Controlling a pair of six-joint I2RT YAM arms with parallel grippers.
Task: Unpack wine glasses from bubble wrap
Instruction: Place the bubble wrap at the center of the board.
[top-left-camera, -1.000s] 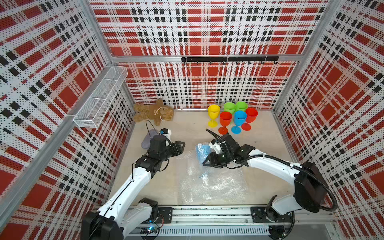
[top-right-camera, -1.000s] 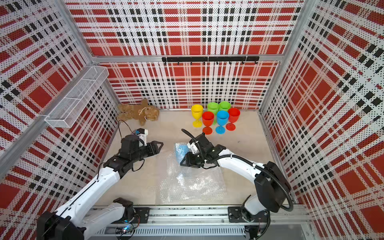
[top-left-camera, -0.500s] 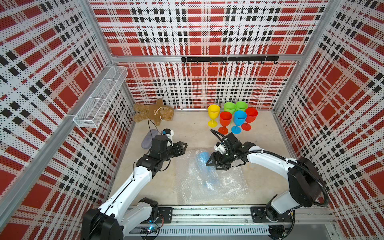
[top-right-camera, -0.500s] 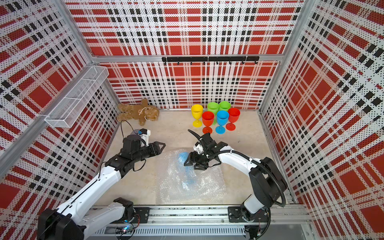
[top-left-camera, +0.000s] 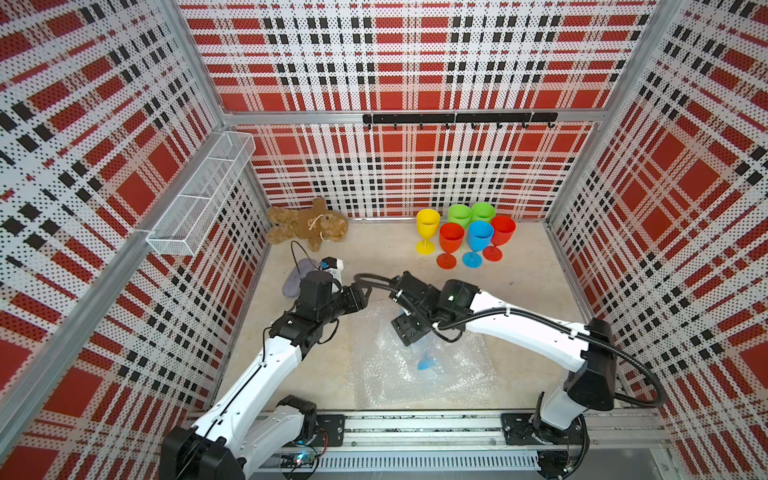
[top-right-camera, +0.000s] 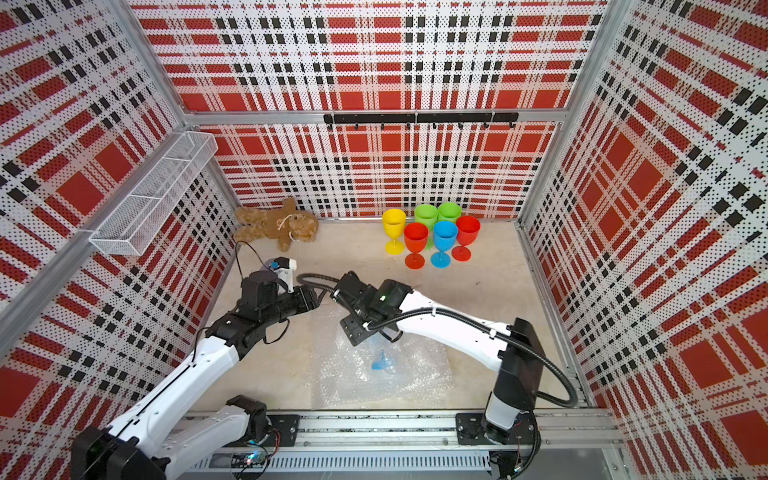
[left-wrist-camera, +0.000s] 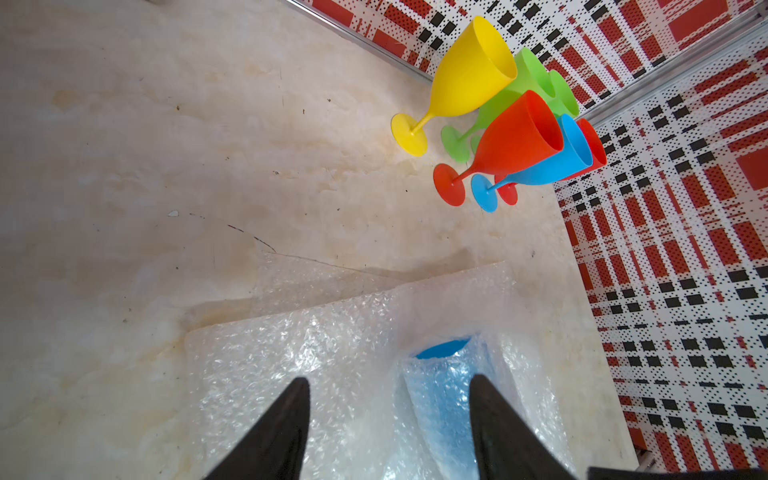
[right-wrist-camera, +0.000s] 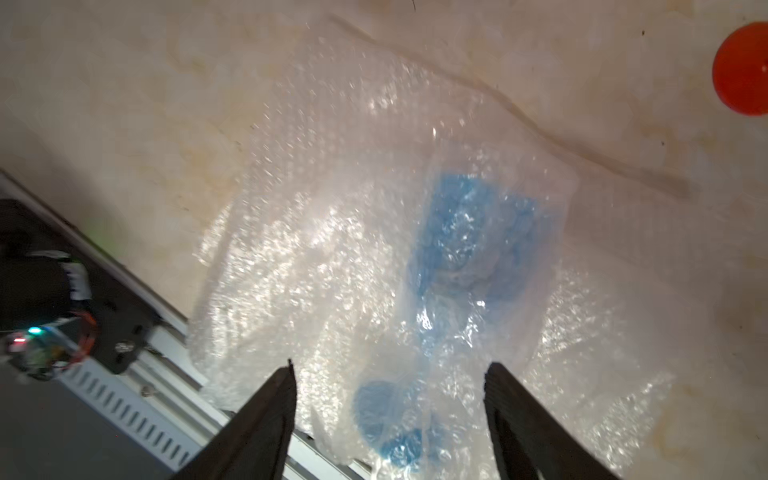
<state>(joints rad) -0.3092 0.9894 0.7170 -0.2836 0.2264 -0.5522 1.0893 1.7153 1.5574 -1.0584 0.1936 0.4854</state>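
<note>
Both reach inward, apart and empty: left claw (left-wrist-camera: 390, 380), right claw (right-wrist-camera: 390, 365), over bubble wrap (top-left-camera: 449, 374) covering blue goblet (left-wrist-camera: 442, 348).

Lab robot cell: plaid perforated walls (top-left-camera: 415, 62), aluminium frame (top-left-camera: 291, 118), left arm (top-left-camera: 266, 370), right arm (top-left-camera: 528, 332) on base rail (top-left-camera: 415, 430).

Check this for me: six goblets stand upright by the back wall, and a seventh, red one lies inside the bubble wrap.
Wrong in one point: the wrapped goblet is blue, not red. The right wrist view shows its blue bowl through the bubble wrap. The rest is right: six goblets stand upright by the back wall.
</note>
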